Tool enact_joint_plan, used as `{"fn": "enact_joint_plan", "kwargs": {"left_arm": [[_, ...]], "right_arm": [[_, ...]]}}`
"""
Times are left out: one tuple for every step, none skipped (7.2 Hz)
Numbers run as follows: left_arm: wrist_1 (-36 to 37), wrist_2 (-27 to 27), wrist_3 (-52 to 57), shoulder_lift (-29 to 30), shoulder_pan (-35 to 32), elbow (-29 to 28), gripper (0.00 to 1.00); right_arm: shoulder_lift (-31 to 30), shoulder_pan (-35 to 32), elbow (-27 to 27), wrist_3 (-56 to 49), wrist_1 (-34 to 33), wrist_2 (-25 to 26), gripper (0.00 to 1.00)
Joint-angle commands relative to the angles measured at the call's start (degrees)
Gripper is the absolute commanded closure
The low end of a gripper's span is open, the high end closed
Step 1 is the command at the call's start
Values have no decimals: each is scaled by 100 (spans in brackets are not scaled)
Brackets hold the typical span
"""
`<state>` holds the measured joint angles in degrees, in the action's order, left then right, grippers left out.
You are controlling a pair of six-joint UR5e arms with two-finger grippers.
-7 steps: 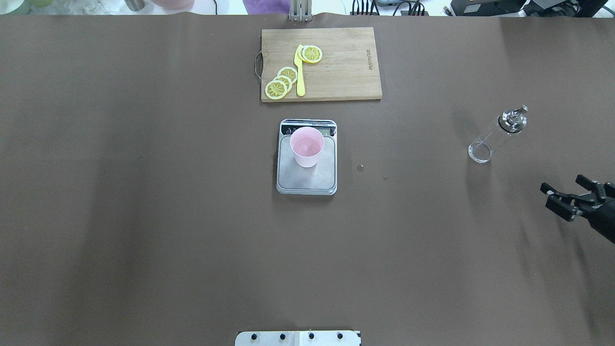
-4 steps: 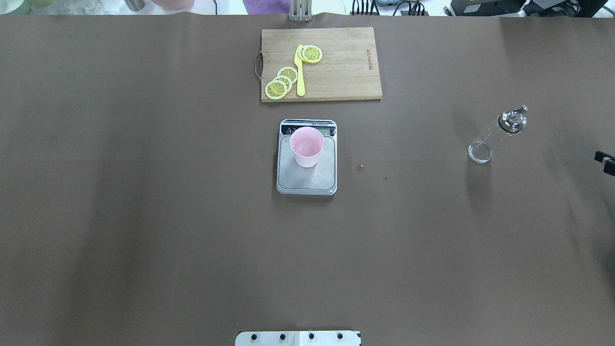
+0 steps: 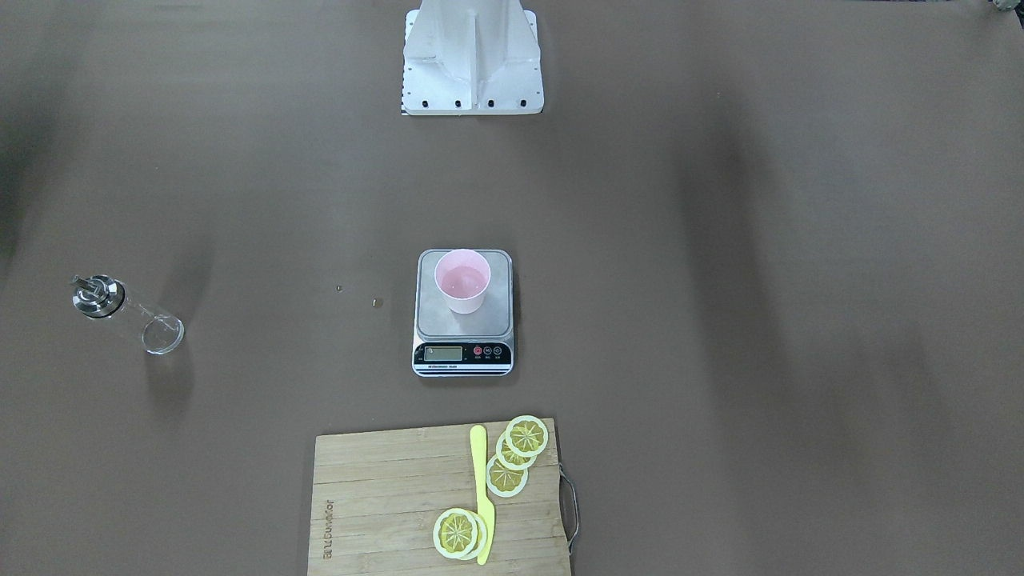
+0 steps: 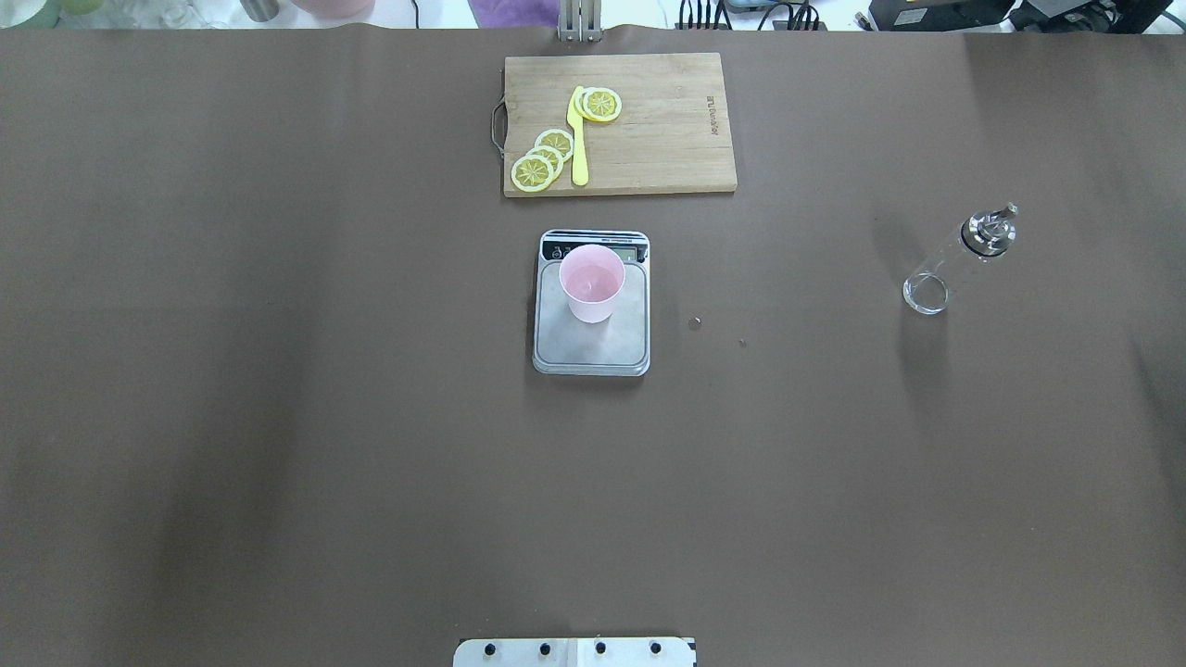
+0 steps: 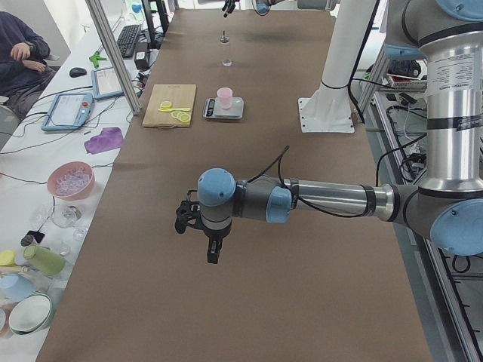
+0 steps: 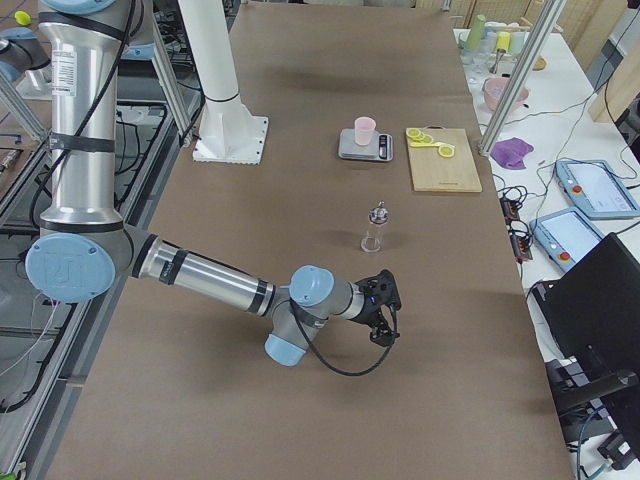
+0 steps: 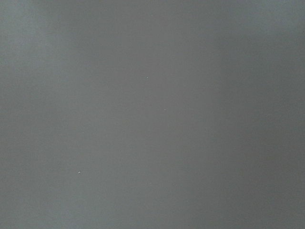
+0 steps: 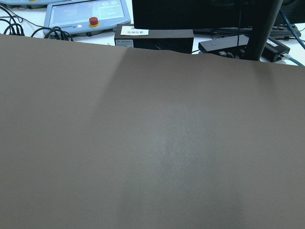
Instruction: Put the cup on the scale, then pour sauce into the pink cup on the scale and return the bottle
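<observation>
The pale pink cup (image 4: 591,283) (image 3: 462,280) stands upright on the steel platform of the scale (image 4: 593,350) (image 3: 464,326) at the table's middle. The clear glass bottle (image 4: 959,259) (image 3: 128,314) (image 6: 375,228) with its metal cap stands upright and alone, far off on the robot's right side. My right gripper (image 6: 382,305) hovers low over the table, nearer the table's end than the bottle and apart from it. My left gripper (image 5: 200,232) hangs over bare table at the opposite end. Both show only in side views, so I cannot tell whether either is open or shut.
A wooden cutting board (image 4: 667,139) with lemon slices (image 4: 542,159) and a yellow knife (image 4: 579,139) lies beyond the scale. Two small specks (image 4: 695,322) sit on the brown cover right of the scale. A person (image 5: 23,53) sits at a side desk.
My right gripper, seen open at the overhead view's right edge a second ago, has drawn back out of that view. Cup, scale and bottle have not moved.
</observation>
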<state>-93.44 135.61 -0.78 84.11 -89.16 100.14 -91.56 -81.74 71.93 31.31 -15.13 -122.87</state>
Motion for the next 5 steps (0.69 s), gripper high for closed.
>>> {"fn": "enact_joint_plan", "kwargs": {"left_arm": [[-16, 1, -36, 44, 127, 23, 2], [-16, 1, -36, 79, 127, 23, 2], [-16, 1, -36, 88, 127, 23, 2], [-16, 1, -36, 88, 127, 23, 2], [-16, 1, -36, 88, 127, 23, 2]], "right_arm": [[471, -587, 57, -833, -1835, -946, 0], [533, -615, 171, -1237, -2575, -1158, 0], [560, -528, 207, -1424, -3070, -1395, 0], [690, -414, 225, -1600, -3449, -1476, 0], [683, -343, 286, -1915, -3923, -1477, 0]]}}
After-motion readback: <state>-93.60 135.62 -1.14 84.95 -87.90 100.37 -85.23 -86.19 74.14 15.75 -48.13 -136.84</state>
